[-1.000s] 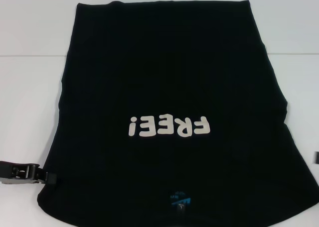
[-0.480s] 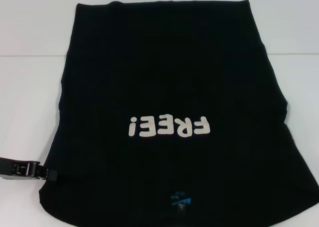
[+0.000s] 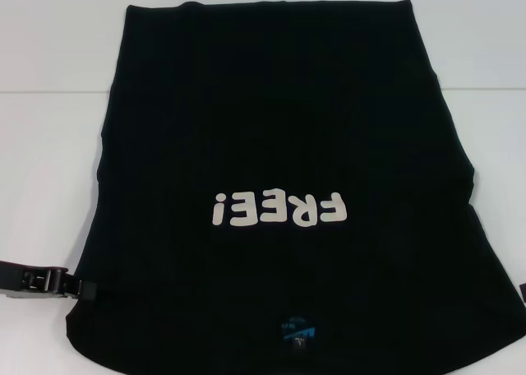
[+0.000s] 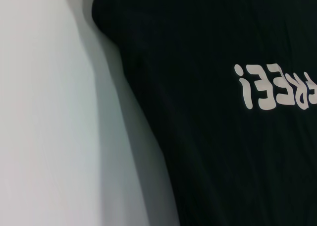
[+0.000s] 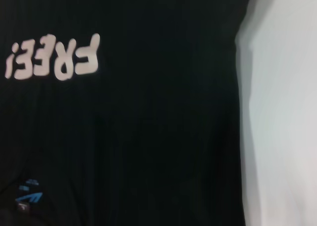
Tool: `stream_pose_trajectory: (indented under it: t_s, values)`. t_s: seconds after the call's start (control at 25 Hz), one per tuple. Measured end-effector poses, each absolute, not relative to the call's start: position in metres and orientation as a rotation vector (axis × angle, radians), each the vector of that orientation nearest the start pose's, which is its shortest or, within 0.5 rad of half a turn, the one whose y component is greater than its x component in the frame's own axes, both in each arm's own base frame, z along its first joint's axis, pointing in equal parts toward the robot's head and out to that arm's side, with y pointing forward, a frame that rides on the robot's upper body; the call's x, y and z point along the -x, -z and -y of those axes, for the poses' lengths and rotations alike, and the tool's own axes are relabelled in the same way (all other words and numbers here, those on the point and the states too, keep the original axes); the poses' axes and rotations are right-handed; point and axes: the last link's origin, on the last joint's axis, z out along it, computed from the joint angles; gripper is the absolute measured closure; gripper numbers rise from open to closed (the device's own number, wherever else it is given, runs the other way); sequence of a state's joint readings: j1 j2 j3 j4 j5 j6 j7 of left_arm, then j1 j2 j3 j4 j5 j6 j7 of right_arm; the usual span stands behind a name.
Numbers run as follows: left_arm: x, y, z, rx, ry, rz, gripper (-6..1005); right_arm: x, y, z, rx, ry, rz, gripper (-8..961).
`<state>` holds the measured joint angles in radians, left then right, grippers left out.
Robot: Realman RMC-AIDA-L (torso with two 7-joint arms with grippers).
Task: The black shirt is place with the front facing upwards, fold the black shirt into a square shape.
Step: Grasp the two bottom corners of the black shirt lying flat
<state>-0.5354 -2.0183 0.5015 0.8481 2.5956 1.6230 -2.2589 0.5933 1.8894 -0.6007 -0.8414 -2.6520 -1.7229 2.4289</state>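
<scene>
Black shirt (image 3: 279,145) flat on white table (image 3: 49,161), print up, sleeves seemingly tucked, square folds still to do; left gripper (image 3: 82,290) at near-left edge, jaw state unclear; right gripper barely visible

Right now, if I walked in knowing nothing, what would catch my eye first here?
The black shirt fills most of the white table, lying flat with its front up. Cream letters "FREE!" sit on it, upside down from the robot's head view, with a small blue neck label nearer the robot. The left gripper sits at the shirt's near-left edge.
</scene>
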Motion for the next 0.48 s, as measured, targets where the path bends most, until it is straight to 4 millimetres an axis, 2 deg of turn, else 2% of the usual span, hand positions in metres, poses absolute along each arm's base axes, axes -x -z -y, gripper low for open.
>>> stream_pose_trajectory:
  t_s: [0.12, 0.48]
  values:
    - [0.333, -0.055, -0.313, 2.274, 0.113, 1.768, 966, -0.325, -0.089, -0.327, 2.245, 0.125, -1.849, 7]
    - [0.332, -0.055, -0.315, 2.274, 0.114, 1.764, 966, -0.318, -0.075, -0.331, 2.293, 0.203, -1.811, 6]
